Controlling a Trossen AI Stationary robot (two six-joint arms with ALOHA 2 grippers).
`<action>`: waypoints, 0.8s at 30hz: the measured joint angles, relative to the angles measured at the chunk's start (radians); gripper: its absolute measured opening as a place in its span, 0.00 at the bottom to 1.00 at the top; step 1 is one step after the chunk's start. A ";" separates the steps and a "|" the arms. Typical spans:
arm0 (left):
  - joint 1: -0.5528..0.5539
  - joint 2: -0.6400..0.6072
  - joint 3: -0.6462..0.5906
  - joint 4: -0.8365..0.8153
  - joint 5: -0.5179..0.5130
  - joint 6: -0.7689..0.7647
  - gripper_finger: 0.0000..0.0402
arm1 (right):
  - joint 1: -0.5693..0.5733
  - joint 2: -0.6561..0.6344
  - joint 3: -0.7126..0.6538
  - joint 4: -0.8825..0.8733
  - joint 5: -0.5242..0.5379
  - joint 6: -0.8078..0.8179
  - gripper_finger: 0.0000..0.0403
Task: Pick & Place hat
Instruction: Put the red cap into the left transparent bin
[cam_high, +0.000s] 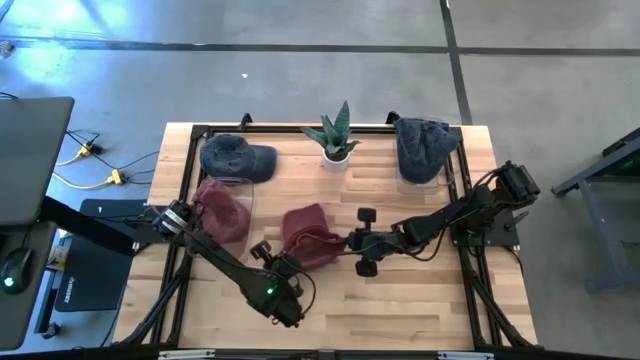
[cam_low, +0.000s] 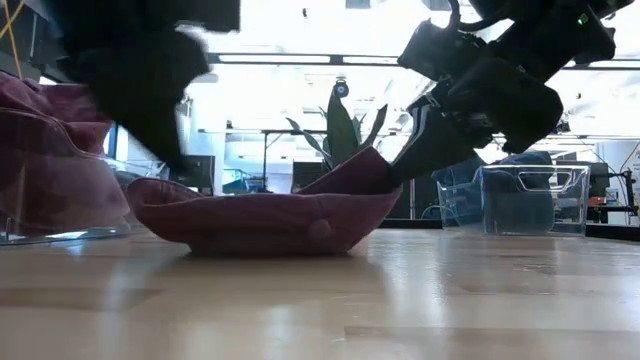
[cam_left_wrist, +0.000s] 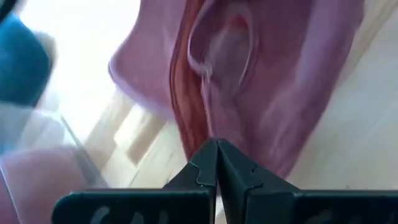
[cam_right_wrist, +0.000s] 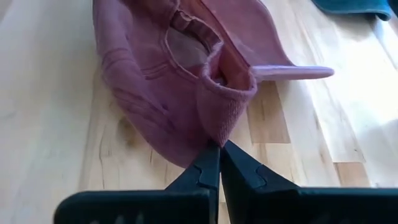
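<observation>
Right in the centre of the high frame lies the maroon hat (cam_high: 308, 235), upside down on the table (cam_high: 420, 300), crown on the wood and the hollow facing up. The right gripper (cam_right_wrist: 219, 163) has its fingers pressed together on the rear band of the hat, a fold of cloth pinched at the tips. In the low view that edge rides up above the rest, so the fabric looks soft and floppy, light too. I'd judge it will sag and fold wherever it isn't held.

The left gripper (cam_left_wrist: 216, 163) sits at the lower left of the hat in the high frame, fingers closed tip to tip; in its wrist view the hat hangs just beyond them, and I can't see cloth between them.

Best hold, by my reckoning: that stitched band by the back opening, or the stiffer brim (cam_right_wrist: 292, 72), which keeps its flat shape. A thin pinch on soft cloth could slip free.

Around it: 2 blue hats (cam_high: 236, 157) along the top, a plant (cam_high: 335, 137) between them, another maroon hat in a clear bin (cam_high: 222, 208) at left.
</observation>
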 joint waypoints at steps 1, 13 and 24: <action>0.001 0.000 0.009 0.005 -0.030 0.001 0.01 | 0.000 0.000 0.000 0.000 -0.007 -0.004 0.01; 0.083 -0.001 -0.092 0.295 -0.075 0.255 0.01 | 0.006 -0.001 0.000 0.028 -0.064 -0.022 0.01; 0.127 -0.018 -0.147 0.227 0.063 0.220 0.01 | 0.055 -0.001 0.000 0.027 -0.050 -0.102 0.01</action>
